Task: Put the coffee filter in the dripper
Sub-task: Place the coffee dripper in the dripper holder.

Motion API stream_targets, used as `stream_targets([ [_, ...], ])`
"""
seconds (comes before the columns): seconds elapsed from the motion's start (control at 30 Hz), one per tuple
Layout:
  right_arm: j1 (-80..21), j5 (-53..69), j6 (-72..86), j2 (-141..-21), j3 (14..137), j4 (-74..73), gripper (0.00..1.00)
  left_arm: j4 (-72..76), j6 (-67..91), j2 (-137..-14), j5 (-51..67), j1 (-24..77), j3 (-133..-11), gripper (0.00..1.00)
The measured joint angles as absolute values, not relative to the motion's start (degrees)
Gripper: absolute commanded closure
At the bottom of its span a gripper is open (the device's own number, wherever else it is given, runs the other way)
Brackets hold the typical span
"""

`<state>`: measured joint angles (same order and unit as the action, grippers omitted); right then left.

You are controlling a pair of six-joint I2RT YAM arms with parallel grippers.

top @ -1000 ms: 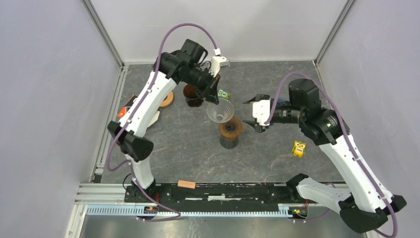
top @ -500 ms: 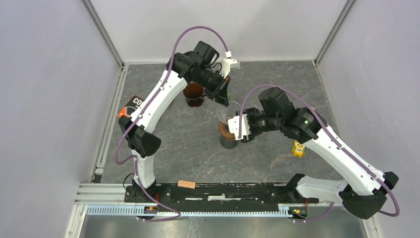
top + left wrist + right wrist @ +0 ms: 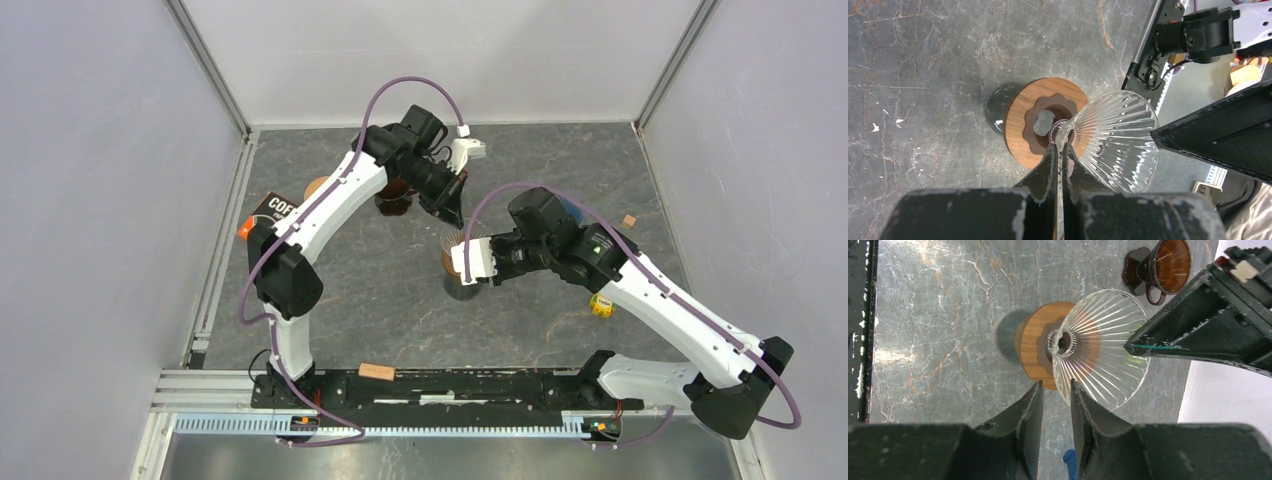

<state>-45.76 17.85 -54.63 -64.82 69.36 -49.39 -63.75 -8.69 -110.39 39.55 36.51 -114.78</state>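
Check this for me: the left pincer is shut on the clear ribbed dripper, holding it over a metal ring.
Not metal: the ring under the clear ribbed dripper is wood, as the left wrist view shows. The left pincer is indeed shut on the dripper, holding it over that ring.

My fingers (image 3: 1045,172) are matte black, scuffed whitish at the edges. The wooden ring (image 3: 1020,125) is warm brown. Over the ring, the dripper (image 3: 1115,140) is clear glass with radiating ribs. Around the ring, the table (image 3: 923,75) is dark grey marble with pale veins.
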Motion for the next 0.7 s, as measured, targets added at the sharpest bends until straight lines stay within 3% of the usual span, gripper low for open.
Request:
stream_targets([
  [0.7,-45.8,16.5,-53.7,-65.3,66.6,-46.0,0.73,-54.7,-7.0,-107.2,39.4,36.6,-105.4,0.98],
])
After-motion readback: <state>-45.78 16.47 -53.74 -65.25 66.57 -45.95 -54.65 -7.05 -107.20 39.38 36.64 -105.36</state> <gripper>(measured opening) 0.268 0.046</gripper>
